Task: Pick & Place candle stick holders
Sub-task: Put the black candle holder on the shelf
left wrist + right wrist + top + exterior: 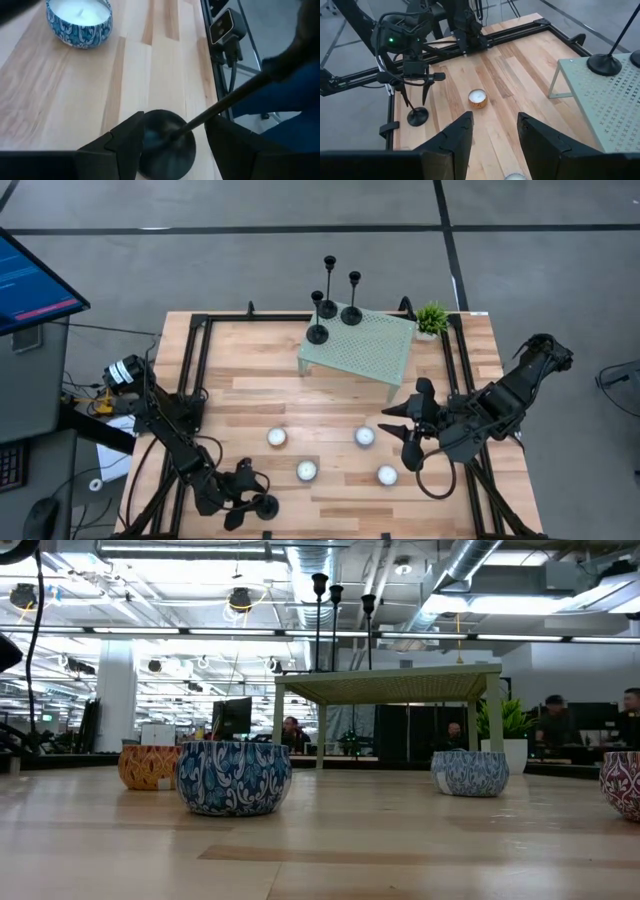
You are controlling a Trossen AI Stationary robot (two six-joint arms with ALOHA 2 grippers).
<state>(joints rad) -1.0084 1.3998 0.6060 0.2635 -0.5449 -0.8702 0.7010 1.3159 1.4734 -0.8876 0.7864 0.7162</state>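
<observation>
Down at the bench's [250, 395] near left corner stood the fourth holder [266, 505], base flat on the wood, stem rising between the fingers of the left tool [243, 502]. Spread wide around that stem, touching nothing so far as could be seen, though whether the fingers brushed it could not be told. Seen from the right wrist: left tool [415, 80] poised above the base [417, 116], stem upright and thin. Judged nearer by far, the left arm. Right tool [405, 425] hung over the right side, fingers also apart, empty. Counted: four holders, three of them [331, 305] already on the green stand [365, 350]; four candles [306, 471] between; one small plant [432, 318] at the back.
</observation>
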